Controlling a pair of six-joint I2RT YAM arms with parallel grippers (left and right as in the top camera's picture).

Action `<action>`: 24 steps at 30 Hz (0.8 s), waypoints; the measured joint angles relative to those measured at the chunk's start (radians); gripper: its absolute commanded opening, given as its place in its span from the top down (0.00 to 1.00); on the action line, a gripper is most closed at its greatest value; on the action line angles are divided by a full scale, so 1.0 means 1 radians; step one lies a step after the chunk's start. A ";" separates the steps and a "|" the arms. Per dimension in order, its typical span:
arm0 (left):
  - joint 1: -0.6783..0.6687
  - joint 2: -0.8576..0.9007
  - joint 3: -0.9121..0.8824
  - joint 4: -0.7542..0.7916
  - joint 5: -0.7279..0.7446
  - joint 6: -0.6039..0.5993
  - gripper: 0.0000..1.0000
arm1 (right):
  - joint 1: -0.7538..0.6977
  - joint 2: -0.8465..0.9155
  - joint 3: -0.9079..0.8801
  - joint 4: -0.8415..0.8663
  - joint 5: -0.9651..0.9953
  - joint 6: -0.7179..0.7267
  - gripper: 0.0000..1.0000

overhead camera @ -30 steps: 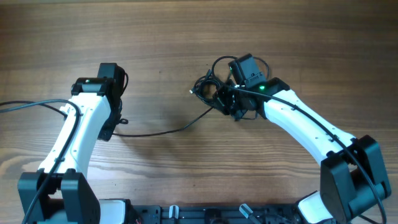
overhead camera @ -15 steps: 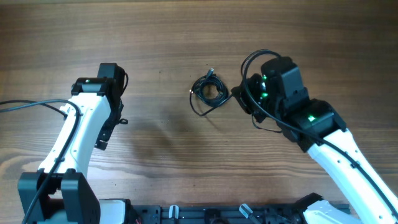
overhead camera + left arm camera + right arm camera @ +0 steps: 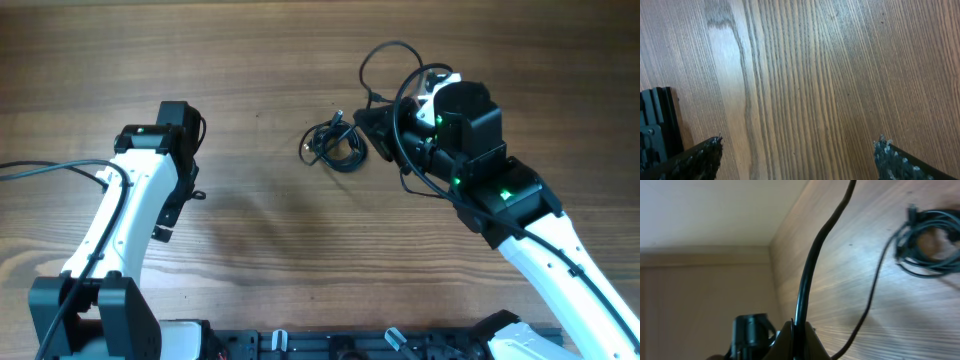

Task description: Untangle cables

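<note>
Overhead and wrist views of two white robot arms (image 3: 120,220) at a brown wood-grain worktop (image 3: 300,270). The right claw (image 3: 375,120), raised just right of the middle and toward the far side, is pinched tight on a thin black flexible cable (image 3: 812,255). This cable runs up from between the claw's fingers and out of the top of the wrist view. A small loose coil of thin black cables (image 3: 335,147) lies flat on the worktop just left of that claw, near the centre and toward the far side. A finer black strand (image 3: 875,290) trails from the coil back under the claw, though it cannot be told whether it is the same cord as the one gripped. The left claw (image 3: 177,214) hangs well apart on the left, spread wide with nothing between its rough black fingertips (image 3: 700,157) and only bare wood below. The step in hand looks like drawing one cord out of the tangle. To do it well, the right claw should probably pull slowly up and away to the right, keeping the cord lightly taut and watching whether the coil slides along with it. If it does, the free left claw would likely need to come across and pin the coil down, and a gentle pull seems wise so that no knot tightens. No brand, label or writing can be read anywhere; only small green lights (image 3: 140,130) show on the arms
</note>
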 measured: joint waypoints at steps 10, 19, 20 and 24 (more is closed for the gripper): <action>0.000 0.000 0.000 0.000 0.000 0.000 0.00 | -0.013 -0.002 0.000 0.140 -0.058 0.023 0.96; 0.000 0.000 0.000 0.000 0.009 0.000 0.00 | -0.050 -0.002 0.003 0.053 -0.064 0.066 0.95; 0.000 0.000 0.000 0.000 0.009 0.000 0.00 | -0.050 -0.002 0.003 0.053 -0.068 0.068 0.96; 0.000 0.000 0.000 0.000 0.009 0.000 0.00 | -0.050 -0.002 0.004 0.016 -0.081 0.072 0.96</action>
